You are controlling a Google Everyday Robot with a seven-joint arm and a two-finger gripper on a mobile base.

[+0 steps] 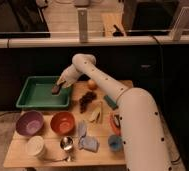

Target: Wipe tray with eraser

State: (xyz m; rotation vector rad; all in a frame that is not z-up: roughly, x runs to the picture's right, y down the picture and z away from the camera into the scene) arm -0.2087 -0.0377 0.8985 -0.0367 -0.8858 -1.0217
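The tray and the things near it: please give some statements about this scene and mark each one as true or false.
1. The claw is over the right part of the green tray. True.
2. The eraser lies on the table beside the cup. False: it is at the claw, inside the tray.
3. The purple bowl sits inside the tray. False: it stands on the table in front of the tray.
4. The orange bowl is to the right of the purple bowl. True.
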